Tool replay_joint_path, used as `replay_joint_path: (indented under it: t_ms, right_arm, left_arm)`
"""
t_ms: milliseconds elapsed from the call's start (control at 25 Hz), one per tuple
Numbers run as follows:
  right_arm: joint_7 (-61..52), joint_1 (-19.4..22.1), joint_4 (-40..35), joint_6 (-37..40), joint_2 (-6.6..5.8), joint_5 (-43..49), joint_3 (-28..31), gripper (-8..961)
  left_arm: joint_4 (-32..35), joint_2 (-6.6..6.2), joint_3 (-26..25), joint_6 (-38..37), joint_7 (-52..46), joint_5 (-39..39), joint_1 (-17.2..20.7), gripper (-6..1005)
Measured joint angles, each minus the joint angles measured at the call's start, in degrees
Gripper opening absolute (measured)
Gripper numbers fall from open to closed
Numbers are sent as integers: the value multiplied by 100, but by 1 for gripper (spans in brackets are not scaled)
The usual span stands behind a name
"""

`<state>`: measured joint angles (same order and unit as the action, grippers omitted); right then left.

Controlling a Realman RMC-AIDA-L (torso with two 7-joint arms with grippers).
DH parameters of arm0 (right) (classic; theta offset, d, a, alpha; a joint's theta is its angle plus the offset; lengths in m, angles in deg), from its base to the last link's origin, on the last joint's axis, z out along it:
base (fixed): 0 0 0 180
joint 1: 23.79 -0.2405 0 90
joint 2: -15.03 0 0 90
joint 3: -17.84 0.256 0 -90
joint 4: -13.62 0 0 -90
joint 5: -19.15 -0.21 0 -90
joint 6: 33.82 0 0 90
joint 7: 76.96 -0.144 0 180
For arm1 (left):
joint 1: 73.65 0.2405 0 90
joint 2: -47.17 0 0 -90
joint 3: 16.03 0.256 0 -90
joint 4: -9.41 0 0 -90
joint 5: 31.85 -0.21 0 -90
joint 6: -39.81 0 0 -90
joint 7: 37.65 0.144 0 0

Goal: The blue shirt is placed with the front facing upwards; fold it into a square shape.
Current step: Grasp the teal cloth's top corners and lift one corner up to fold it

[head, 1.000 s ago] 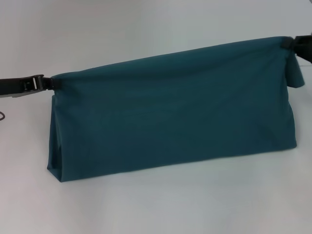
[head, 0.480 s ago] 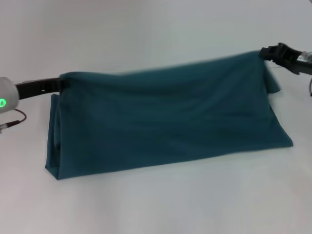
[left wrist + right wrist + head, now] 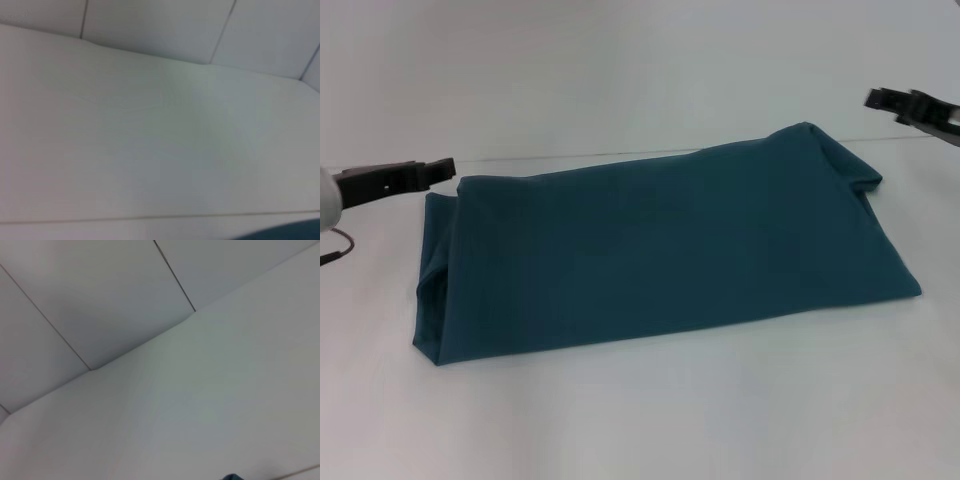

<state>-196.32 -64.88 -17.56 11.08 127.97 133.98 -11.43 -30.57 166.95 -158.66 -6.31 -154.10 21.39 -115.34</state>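
Note:
The blue shirt (image 3: 660, 250) lies flat on the white table (image 3: 650, 420), folded into a long rectangle with only plain teal cloth showing. The print and collar are hidden. My left gripper (image 3: 442, 168) hovers just off the shirt's far left corner, open and empty. My right gripper (image 3: 876, 98) hovers above and to the right of the far right corner, open and empty. A sliver of teal cloth shows at the edge of the left wrist view (image 3: 295, 233) and of the right wrist view (image 3: 231, 477).
A thin seam line (image 3: 570, 155) runs across the table just behind the shirt. A folded flap (image 3: 855, 172) sticks out at the shirt's far right corner. A thin cable (image 3: 332, 250) hangs by the left arm.
Both grippers lowered the raised top edge away from me and let go. The shirt dropped flat onto the table and both grippers drew outward off the cloth.

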Motion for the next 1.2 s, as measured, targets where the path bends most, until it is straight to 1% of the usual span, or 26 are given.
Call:
replay_joint_path:
  t_ms: [80,120,160,200,240,280,320,360,400,480,520,560,640,720,760,880,1000,1080,1200]
  right_arm:
    - [38,256,-245,357,32,-168,12,400]
    - [148,420,-386,556,73,-332,13,448]
    - [288,584,-506,721,116,-524,14,497]
    - [457,743,-596,843,159,-696,14,561]
    - [674,916,-667,1004,201,-951,14,626]
    - [866,1095,-710,1151,232,-1181,15,690]
    - [1091,1360,-735,1403,252,-1577,17,693]
    - [1091,1360,-735,1403,252,-1577,17,695]
    - [1143,1497,-733,1513,253,-1755,18,698]
    - [1151,1668,-731,1637,256,-1909,19,703]
    - [1152,1736,-730,1700,258,-1953,21,703]
    - [1154,1773,-731,1748,260,-1963,22,703]
    - [1156,1814,-723,1831,263,-1960,21,703]
    - [1162,1825,-701,1863,265,-1938,2,703]
    - [1165,1827,-696,1879,265,-1935,-9,703]
    - [1170,1832,-685,1970,267,-1929,-34,703]
    - [1172,1834,-681,2042,268,-1905,-35,703]
    - [1172,1839,-680,2076,269,-1895,-36,704]
    - [1172,1845,-675,2153,271,-1888,-35,704]
  left_arm:
    - [-331,41,81,-396,-156,-4,226,474]
    - [-563,93,156,-566,-231,-3,364,514]
    - [-855,177,256,-741,-334,-4,552,525]
    - [-1004,220,309,-839,-386,-3,644,535]
    - [-1307,300,420,-983,-534,-4,834,546]
    - [-1572,352,538,-1122,-710,-4,1004,556]
    - [-1808,377,662,-1271,-930,-5,1165,567]
    - [-2007,374,804,-1422,-1175,-5,1309,578]
    - [-2147,363,912,-1558,-1380,-10,1419,588]
    - [-2326,296,1084,-1859,-1737,-58,1545,609]
    - [-2364,270,1125,-1972,-1845,-92,1552,620]
    - [-2351,211,1149,-2203,-2101,-278,1498,632]
    - [-2303,176,1160,-2386,-2339,-568,1391,656]
    - [-2262,205,1164,-2444,-2532,-1030,1227,679]
    - [-2262,244,1160,-2420,-2568,-1216,1153,691]
    - [-2241,325,1141,-2339,-2657,-1637,978,824]
    - [-2192,378,1229,-2152,-2776,-2022,867,861]
    - [-2130,400,1290,-2022,-2788,-2141,822,886]
    - [-1958,390,1340,-1849,-2790,-2171,730,878]
